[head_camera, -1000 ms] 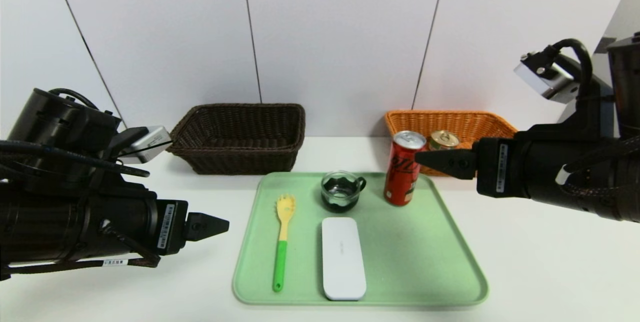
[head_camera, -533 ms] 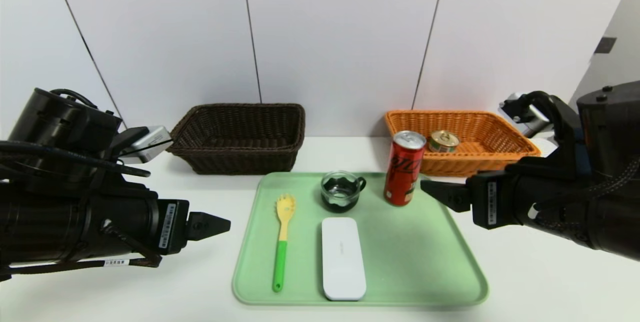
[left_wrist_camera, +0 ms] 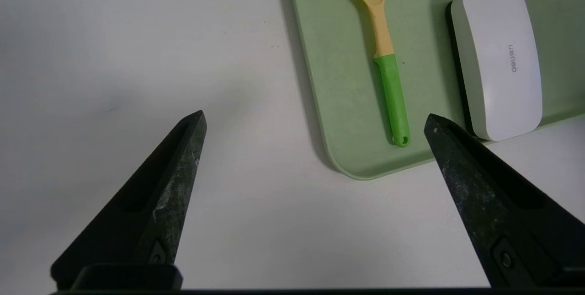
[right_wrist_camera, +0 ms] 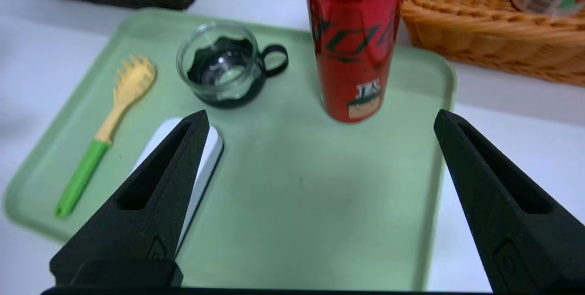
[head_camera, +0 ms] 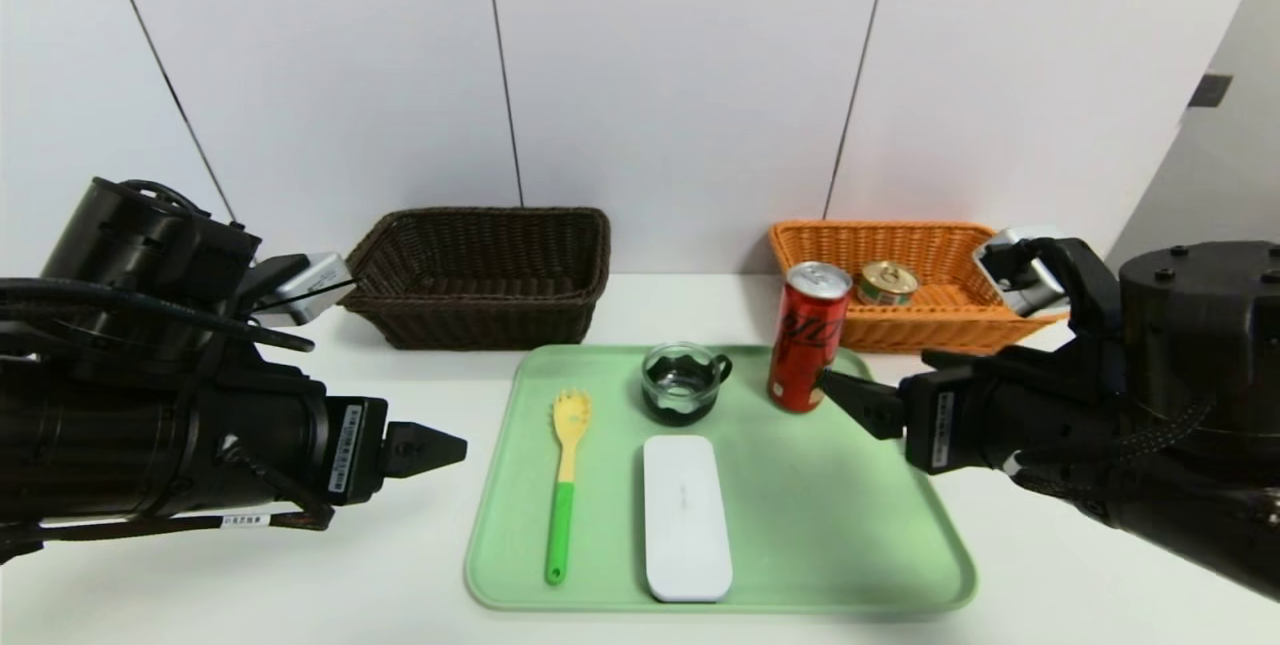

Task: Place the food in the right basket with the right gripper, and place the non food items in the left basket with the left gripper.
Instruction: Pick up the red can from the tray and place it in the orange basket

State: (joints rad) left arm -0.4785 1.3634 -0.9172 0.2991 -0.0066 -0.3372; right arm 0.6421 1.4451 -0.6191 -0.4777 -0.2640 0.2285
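Right wrist view, right gripper (right_wrist_camera: 321, 114) near red can (right_wrist_camera: 356, 48), both grippers' fingers (left_wrist_camera: 183, 171) spread wide

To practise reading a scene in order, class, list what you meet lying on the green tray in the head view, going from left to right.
Yellow pasta spoon with a green handle → white oblong case → red drink can. The glass cup overlaps the case's span, so it is left out.
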